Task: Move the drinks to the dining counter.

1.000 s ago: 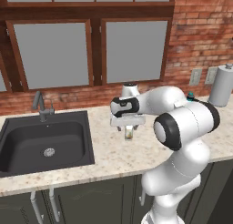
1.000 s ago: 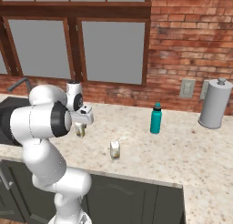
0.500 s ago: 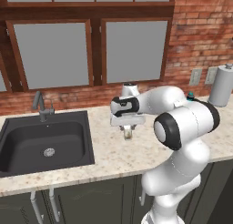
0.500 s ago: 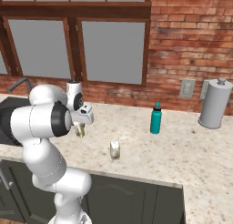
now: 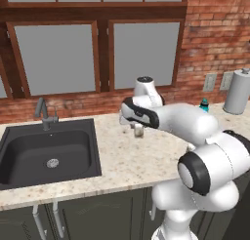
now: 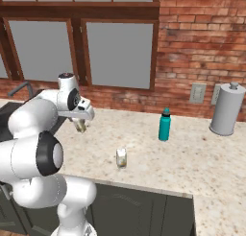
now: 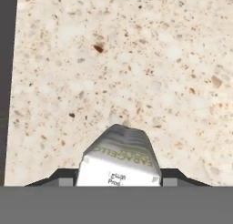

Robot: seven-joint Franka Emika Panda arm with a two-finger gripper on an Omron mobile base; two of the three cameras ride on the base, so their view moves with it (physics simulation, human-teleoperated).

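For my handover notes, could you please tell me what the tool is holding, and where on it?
The tool is shut on one white drink carton, gripped across its sides near the top.

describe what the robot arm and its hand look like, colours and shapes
A glossy white arm of rounded, bulbous segments, with black bands at the joints and a black ring on the big elbow. The white hand is a small boxy block, and its two finger tips are short, dark and flat.

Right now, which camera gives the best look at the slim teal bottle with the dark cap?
The right base view: the slim teal bottle stands whole and unobstructed on the speckled stone counter. In the left base view the white arm hides all but its top.
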